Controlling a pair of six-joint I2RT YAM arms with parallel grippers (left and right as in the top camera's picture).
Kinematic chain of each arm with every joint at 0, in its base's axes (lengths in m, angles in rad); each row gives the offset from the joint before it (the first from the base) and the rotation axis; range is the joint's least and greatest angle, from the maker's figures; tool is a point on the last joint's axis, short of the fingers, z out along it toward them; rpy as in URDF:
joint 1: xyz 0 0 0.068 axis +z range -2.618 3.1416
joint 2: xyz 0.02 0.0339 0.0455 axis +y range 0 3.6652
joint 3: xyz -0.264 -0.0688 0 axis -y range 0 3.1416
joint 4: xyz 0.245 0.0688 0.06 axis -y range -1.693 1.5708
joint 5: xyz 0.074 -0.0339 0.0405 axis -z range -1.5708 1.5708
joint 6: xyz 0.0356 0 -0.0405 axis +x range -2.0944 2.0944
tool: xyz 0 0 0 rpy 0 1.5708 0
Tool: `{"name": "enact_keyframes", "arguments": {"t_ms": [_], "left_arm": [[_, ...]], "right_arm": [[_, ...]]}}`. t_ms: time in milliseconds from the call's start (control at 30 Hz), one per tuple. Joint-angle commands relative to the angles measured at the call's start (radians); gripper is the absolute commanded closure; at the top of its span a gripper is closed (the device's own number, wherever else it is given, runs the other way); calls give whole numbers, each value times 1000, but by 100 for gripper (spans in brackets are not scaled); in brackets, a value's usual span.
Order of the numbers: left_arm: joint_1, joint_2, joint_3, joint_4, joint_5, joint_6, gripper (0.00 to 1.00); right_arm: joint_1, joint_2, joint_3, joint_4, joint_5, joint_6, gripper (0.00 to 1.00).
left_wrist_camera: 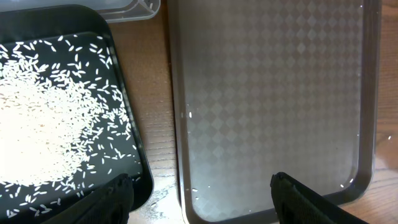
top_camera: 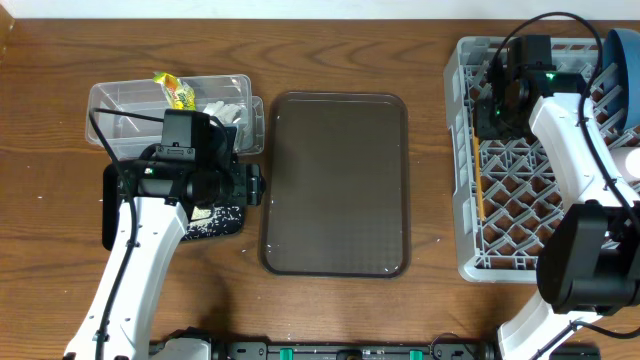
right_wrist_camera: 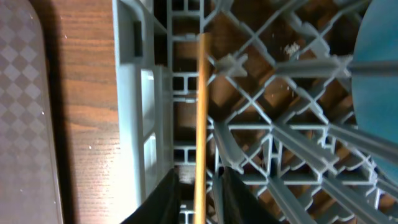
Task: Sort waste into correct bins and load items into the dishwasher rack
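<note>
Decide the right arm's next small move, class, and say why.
Probably raise the right gripper straight up. The chopstick already lies inside the dishwasher rack beside its wall, and the jaws stand open either side of it without pinching, so it looks delivered.

Table [top_camera: 350, 40], tub [top_camera: 125, 100], black tray [top_camera: 108, 225], brown tray [top_camera: 335, 180], rack [top_camera: 462, 170]

Worktop [top_camera: 50, 200] is holding 1 rack [top_camera: 462, 150] | 1 brown tray [top_camera: 335, 185] | 1 black tray [left_wrist_camera: 140, 165] | 1 clear tub [top_camera: 125, 105] | 1 wrapper [top_camera: 176, 91] | 1 tissue [top_camera: 228, 110] | 1 blue plate [top_camera: 622, 55] | 1 chopstick [right_wrist_camera: 200, 112] showing | rice grains [left_wrist_camera: 37, 124] lying uncounted, too many
</note>
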Motion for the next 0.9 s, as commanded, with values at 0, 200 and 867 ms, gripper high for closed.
{"name": "enact_keyframes", "arguments": {"t_ms": [0,200,867], "left_arm": [[5,-4,1,-3,1,-3,26],[5,-4,1,1,1,-2,19],[5,-84,-11,-137,-178,-10,7]], "right_arm": [[0,-12,17,-8,-11,-8,76],[-6,-93,29,-25,-11,21,61],[-86,-214,-42,-111,-147,95,4]]}}
